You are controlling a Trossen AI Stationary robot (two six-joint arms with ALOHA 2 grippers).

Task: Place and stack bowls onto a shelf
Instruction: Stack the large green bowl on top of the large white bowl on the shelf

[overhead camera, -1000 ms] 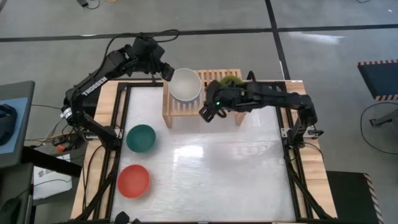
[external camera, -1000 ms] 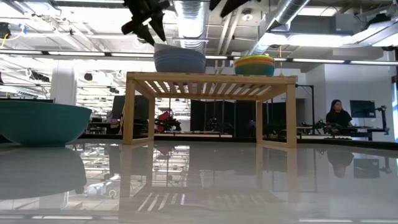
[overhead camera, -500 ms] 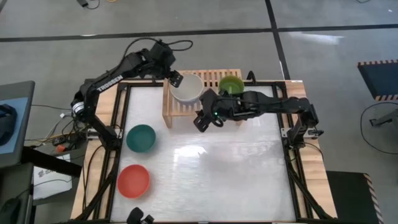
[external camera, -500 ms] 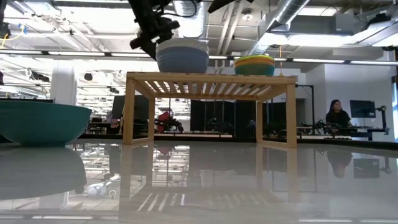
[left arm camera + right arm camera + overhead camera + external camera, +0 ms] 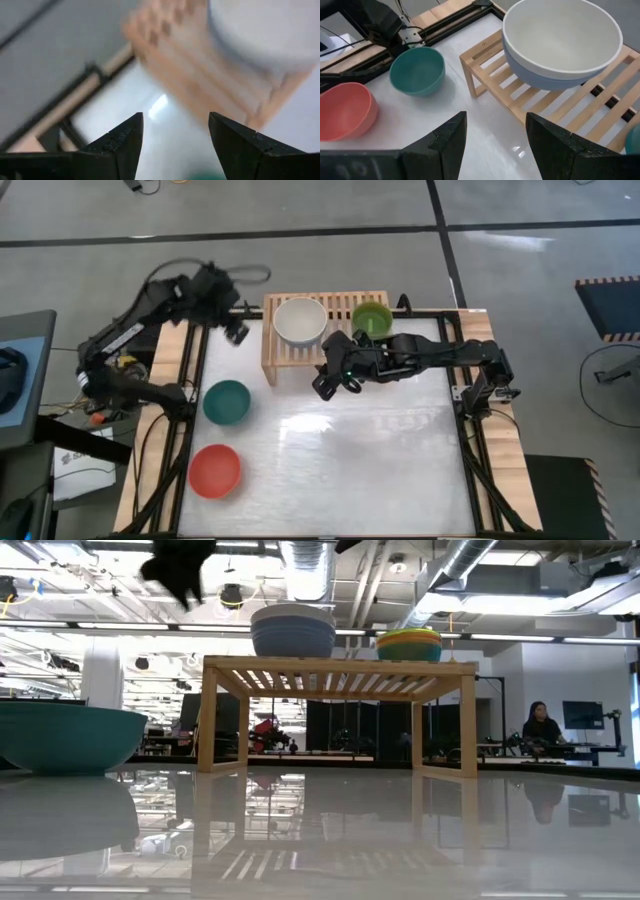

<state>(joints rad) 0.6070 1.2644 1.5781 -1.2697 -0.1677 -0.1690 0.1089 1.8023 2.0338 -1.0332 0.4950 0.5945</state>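
Partly done: cream-white bowl [image 5: 299,320] nested in a slate blue bowl [image 5: 540,77] on the shelf [image 5: 272,360], lime green bowl [image 5: 371,317] topping a second stack beside it; dark teal bowl [image 5: 227,401] and red-orange bowl [image 5: 215,470] left on the counter [image 5: 360,460]. Left gripper [image 5: 236,332] off the shelf's left end, fingers wide and empty; right gripper [image 5: 322,383] at the shelf front, fingers wide and empty. No readable writing.

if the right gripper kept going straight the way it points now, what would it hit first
Probably the bare white tabletop just in front of the shelf. The open right gripper points down at that patch, short of the dark teal bowl. Depth is hard to judge, so the shelf's near leg could be close.
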